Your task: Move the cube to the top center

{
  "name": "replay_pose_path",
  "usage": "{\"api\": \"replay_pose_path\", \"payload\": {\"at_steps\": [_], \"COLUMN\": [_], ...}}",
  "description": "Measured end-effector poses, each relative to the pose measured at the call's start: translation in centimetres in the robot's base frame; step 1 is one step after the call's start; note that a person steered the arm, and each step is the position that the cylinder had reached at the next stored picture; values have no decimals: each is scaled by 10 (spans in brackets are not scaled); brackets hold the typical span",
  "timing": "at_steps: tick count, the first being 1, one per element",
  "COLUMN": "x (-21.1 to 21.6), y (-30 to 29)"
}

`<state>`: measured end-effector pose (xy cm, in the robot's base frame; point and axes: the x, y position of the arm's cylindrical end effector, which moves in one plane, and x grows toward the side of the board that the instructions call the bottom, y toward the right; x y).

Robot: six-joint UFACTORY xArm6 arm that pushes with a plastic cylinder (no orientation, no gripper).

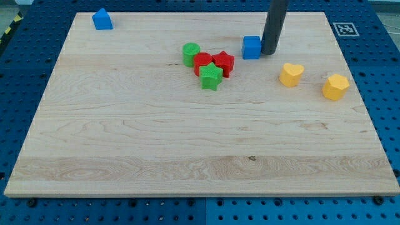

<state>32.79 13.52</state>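
A blue cube (251,47) sits near the view's top, a little right of centre, on the wooden board (187,137). My tip (270,52) is the lower end of the dark rod and stands right against the cube's right side. Left of the cube lies a tight cluster: a green cylinder (191,54), a red cylinder (202,63), a red star (223,63) and a green star (210,77).
A blue triangular block (102,19) sits at the view's top left corner. A yellow heart (290,74) and a yellow hexagon (335,86) lie at the right. A marker tag (345,29) is off the board's top right corner.
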Motion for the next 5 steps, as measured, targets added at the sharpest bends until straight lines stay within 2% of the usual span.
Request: {"api": "replay_pose_path", "payload": {"at_steps": [2,3,5], "x": [12,1,-49], "y": [-45,-78,-134]}}
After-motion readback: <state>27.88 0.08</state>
